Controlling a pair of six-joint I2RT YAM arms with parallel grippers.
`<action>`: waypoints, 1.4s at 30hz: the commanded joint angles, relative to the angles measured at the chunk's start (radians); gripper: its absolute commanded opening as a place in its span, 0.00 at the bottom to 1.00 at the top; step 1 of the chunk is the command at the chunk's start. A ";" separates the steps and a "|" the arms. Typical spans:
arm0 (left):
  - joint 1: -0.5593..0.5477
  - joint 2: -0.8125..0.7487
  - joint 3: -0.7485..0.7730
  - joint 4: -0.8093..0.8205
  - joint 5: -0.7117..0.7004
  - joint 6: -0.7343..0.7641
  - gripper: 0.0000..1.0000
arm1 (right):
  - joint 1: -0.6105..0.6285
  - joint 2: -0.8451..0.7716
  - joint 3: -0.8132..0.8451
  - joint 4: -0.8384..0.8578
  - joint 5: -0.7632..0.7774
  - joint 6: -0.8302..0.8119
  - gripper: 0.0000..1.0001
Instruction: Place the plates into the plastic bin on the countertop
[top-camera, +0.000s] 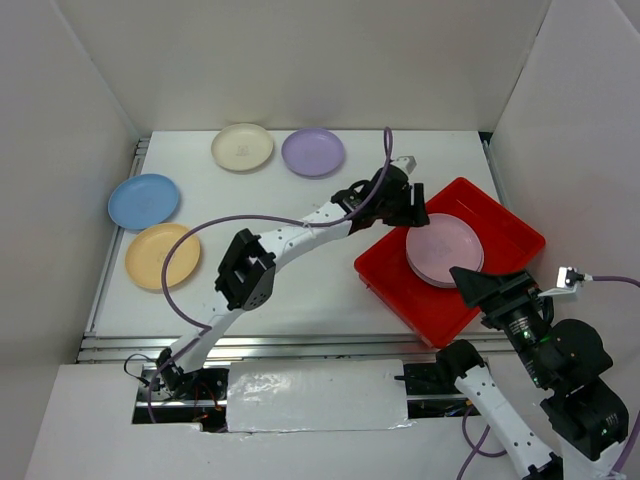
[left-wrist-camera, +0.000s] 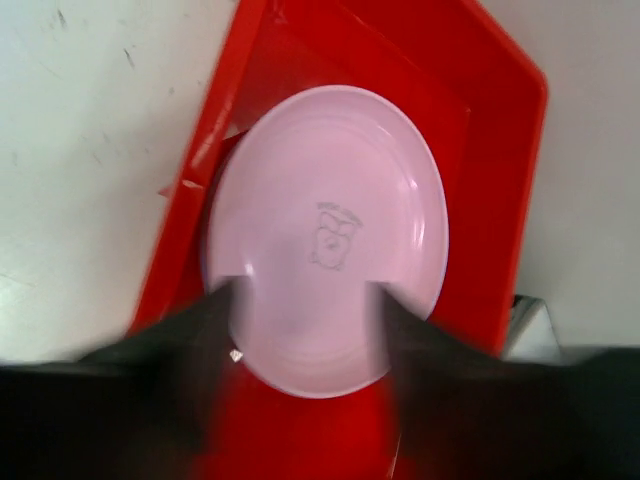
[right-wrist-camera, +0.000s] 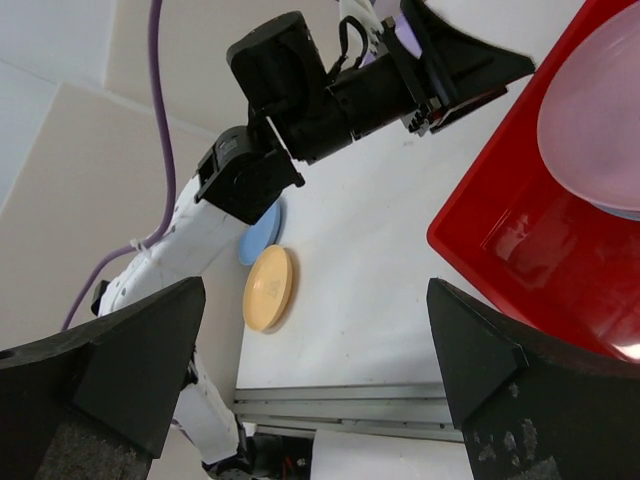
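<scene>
A pink plate (top-camera: 444, 255) lies inside the red plastic bin (top-camera: 400, 275) at the right of the countertop (top-camera: 300, 290). My left gripper (top-camera: 405, 205) hovers at the bin's far-left edge. In the left wrist view its blurred fingers (left-wrist-camera: 215, 330) stand apart on either side of the pink plate's (left-wrist-camera: 330, 230) near rim, not clamping it. My right gripper (top-camera: 485, 288) is wide open and holds nothing, high over the bin. Cream (top-camera: 242, 147), purple (top-camera: 313, 152), blue (top-camera: 144, 201) and yellow-orange (top-camera: 163, 256) plates lie on the countertop at the left and back.
White walls close in the back and both sides. A metal rail (top-camera: 300, 347) runs along the near edge. The left arm's purple cable (top-camera: 190, 250) loops over the countertop near the yellow-orange plate (right-wrist-camera: 268, 288). The left arm spans the middle of the surface.
</scene>
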 joint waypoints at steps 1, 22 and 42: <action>-0.006 -0.035 -0.043 0.052 0.014 0.001 0.99 | -0.009 0.021 0.025 -0.007 -0.007 -0.025 1.00; 0.512 -1.171 -1.217 -0.476 -0.654 -0.558 0.99 | -0.023 0.144 -0.346 0.467 -0.437 -0.103 1.00; 1.085 -1.138 -1.541 -0.237 -0.576 -0.611 0.99 | 0.023 0.106 -0.366 0.436 -0.487 -0.162 1.00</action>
